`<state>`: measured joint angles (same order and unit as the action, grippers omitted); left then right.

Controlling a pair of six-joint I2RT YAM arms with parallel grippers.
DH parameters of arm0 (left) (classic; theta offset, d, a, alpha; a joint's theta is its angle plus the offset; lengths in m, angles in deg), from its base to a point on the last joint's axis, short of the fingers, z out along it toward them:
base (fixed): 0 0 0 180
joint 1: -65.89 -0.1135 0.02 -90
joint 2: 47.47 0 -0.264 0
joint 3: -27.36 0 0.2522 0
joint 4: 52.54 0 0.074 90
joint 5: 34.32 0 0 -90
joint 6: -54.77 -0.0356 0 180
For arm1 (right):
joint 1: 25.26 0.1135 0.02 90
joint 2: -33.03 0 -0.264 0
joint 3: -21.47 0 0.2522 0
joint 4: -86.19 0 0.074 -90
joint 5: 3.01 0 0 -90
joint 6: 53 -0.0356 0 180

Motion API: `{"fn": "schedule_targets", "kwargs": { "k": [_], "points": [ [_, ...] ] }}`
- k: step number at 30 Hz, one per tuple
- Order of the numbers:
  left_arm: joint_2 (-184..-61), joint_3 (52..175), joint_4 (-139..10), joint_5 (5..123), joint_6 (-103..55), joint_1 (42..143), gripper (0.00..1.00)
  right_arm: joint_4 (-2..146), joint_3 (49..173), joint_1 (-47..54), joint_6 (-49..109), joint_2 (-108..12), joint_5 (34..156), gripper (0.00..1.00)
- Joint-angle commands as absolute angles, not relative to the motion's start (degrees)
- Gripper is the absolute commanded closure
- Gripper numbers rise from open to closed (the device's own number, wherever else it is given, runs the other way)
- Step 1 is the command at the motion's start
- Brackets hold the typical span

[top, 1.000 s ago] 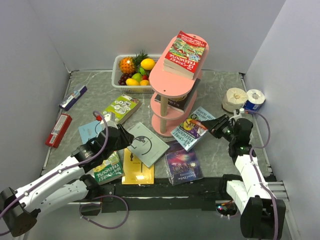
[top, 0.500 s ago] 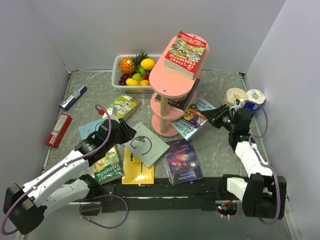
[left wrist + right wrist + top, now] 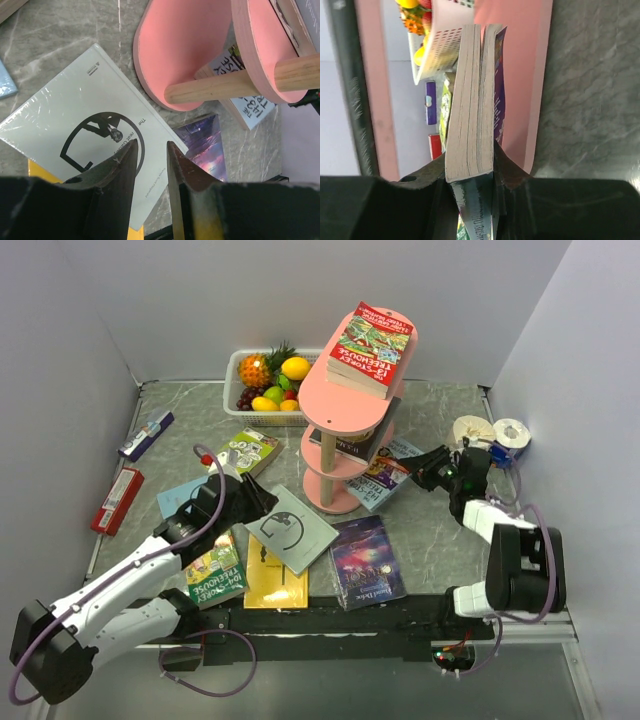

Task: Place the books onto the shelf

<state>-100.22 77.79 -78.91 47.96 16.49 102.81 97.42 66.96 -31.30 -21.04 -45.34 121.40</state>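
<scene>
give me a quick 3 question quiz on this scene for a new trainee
1. True or false: the right gripper is shut on the light-blue Treehouse book.
2. The red Treehouse book lies on: A the top tier of the shelf; B the table; C the fruit basket.
3. Which book shows between the fingertips of the left gripper in the left wrist view?
Key: 1 true; 2 A; 3 the grey book.
</scene>
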Motion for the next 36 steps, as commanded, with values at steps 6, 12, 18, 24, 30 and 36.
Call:
{"fn": "schedule_targets", "kwargs": {
  "k": [6, 12, 18, 24, 30, 36],
  "points": [
    [-101.87, 77.95, -75.45, 49.53, 16.97, 102.36, 0.64, 92.57, 82.14, -28.52, -17.68, -55.46, 122.23, 0.98],
    [-103.1, 79.0, -75.53, 49.35, 16.53, 101.92, 0.64, 83.42, 87.96, -27.55, -12.66, -58.73, 121.88, 0.67],
    [-104.24, 79.09, -74.83, 50.06, 16.53, 101.74, 0.65, 82.79, 88.06, -27.11, -11.78, -57.94, 121.87, 0.92],
    [-104.33, 79.44, -75.35, 50.15, 16.18, 101.66, 0.65, 77.72, 86.47, -26.58, -9.25, -48.4, 115.93, 1.0],
    [-105.04, 81.9, -77.81, 49.88, 15.13, 101.31, 0.65, 53.99, 89.72, -25.53, -0.81, -31.35, 104.75, 1.0],
    [-103.55, 80.94, -76.51, 52.16, 15.57, 101.13, 0.64, 41.6, 86.74, -22.8, 2.98, -18.15, 104.46, 1.0]
  ]
}}
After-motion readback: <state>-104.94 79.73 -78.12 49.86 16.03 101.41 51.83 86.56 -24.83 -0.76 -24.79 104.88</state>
